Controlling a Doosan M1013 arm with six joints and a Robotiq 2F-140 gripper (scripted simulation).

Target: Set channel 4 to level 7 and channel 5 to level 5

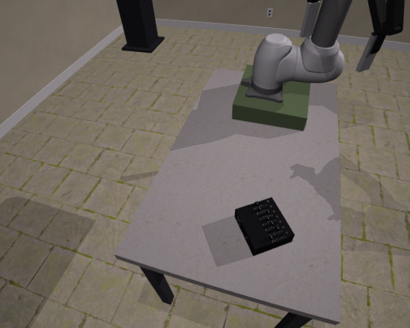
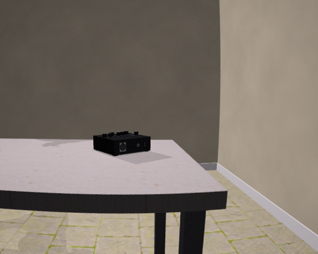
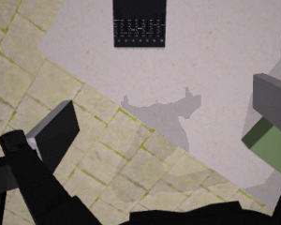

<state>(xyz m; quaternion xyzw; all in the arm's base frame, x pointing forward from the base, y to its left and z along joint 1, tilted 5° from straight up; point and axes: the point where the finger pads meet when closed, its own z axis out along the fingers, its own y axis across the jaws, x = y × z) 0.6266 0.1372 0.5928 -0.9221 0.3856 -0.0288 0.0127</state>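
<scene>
The lighting desk (image 1: 264, 225) is a small black box with a row of several faders on top. It sits near the front right of the grey table (image 1: 247, 183). It also shows in the exterior view (image 2: 121, 143) and at the top of the wrist view (image 3: 140, 23); the fader levels are too small to read. My gripper (image 1: 334, 49) is high above the table's right edge, near the arm's base and far from the desk. Its fingers stand wide open with nothing between them. The gripper is out of the exterior view.
The arm's base stands on a green block (image 1: 272, 102) at the far end of the table. A black pillar (image 1: 141, 24) stands on the floor at the back left. The table's right edge runs under the gripper, with tiled floor beyond.
</scene>
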